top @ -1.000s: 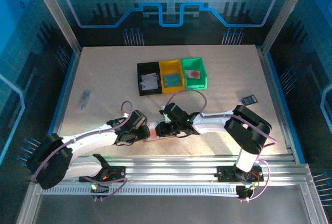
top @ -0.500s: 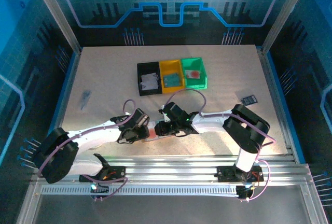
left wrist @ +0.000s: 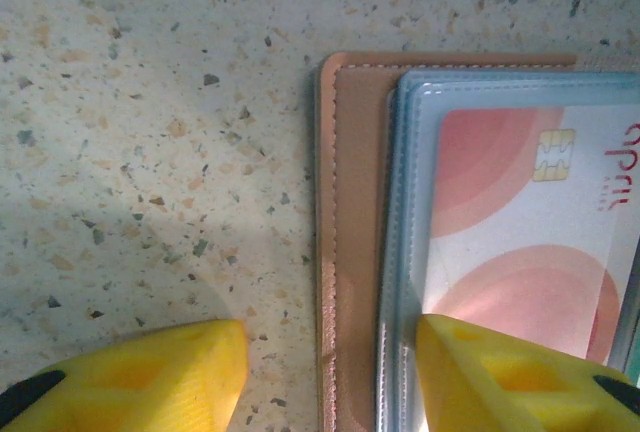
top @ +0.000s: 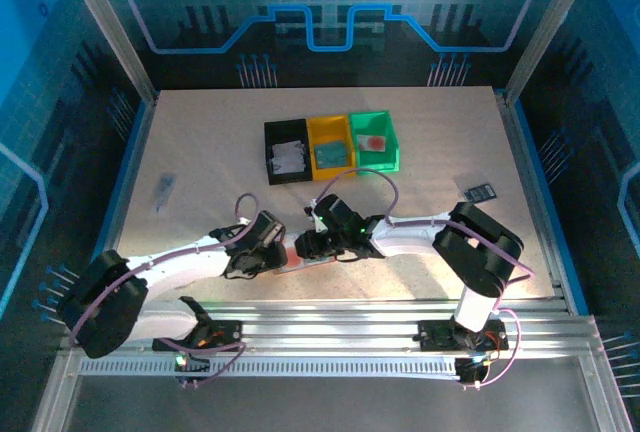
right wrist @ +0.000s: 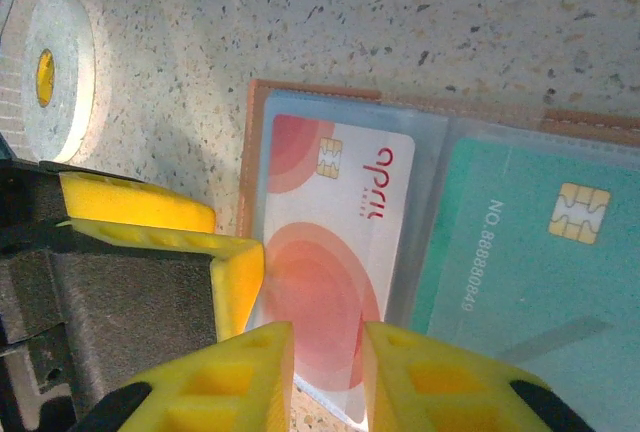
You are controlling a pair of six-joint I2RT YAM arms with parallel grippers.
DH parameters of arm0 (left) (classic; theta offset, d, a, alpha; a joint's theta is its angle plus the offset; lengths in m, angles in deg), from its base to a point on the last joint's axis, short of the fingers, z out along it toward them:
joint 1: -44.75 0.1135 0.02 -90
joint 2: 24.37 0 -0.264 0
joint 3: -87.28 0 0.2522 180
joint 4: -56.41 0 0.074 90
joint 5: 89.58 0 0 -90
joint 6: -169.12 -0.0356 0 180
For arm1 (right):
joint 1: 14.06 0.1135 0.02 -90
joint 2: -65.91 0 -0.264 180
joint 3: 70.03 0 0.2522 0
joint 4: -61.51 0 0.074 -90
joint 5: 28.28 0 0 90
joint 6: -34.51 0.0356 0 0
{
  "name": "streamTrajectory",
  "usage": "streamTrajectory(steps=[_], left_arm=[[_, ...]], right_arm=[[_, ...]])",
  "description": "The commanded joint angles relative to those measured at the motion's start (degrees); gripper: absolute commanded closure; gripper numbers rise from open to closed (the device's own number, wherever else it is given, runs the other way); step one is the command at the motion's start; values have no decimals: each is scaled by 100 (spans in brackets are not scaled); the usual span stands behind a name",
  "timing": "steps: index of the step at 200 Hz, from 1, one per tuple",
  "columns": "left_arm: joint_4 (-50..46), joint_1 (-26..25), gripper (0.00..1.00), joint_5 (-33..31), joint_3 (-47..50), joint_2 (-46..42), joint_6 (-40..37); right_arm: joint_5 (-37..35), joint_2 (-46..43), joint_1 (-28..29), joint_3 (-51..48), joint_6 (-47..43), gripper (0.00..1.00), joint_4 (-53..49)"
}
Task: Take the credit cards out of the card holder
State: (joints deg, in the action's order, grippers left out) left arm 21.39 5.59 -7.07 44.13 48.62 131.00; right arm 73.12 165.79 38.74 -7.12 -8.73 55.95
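Straight ahead of the narrowly open right claw (right wrist: 328,352), the red-and-white credit card (right wrist: 330,222) lies lengthwise, while the open left claw (left wrist: 330,362) straddles an edge of the card holder (left wrist: 352,202)

I am holding both arms low and angled inward, wrists nearly meeting; left gripper (left wrist: 330,352) is standing half apart, right gripper (right wrist: 328,352) narrowly parted.

Spread tool (left wrist: 330,382) straddles card holder (left wrist: 352,202) edge; pink card (left wrist: 520,242) pocketed.

Your speckled table (top: 200,152) bears the open card holder (left wrist: 352,252) near its front edge, a black bin (top: 270,152), yellow bin (top: 330,122) and green bin (top: 392,147) side by side mid-table, and a small dark item (top: 481,191) at right.
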Motion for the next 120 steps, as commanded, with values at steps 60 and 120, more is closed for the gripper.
streamTrajectory(steps=[60,120], left_arm=[[1162,6,51,686,458,500,-134],[1385,7,51,773,537,646,-116]], right_arm=[[-59,302,-20,339,-21,74,49],[-200,435,3,315,-111,75,-73]])
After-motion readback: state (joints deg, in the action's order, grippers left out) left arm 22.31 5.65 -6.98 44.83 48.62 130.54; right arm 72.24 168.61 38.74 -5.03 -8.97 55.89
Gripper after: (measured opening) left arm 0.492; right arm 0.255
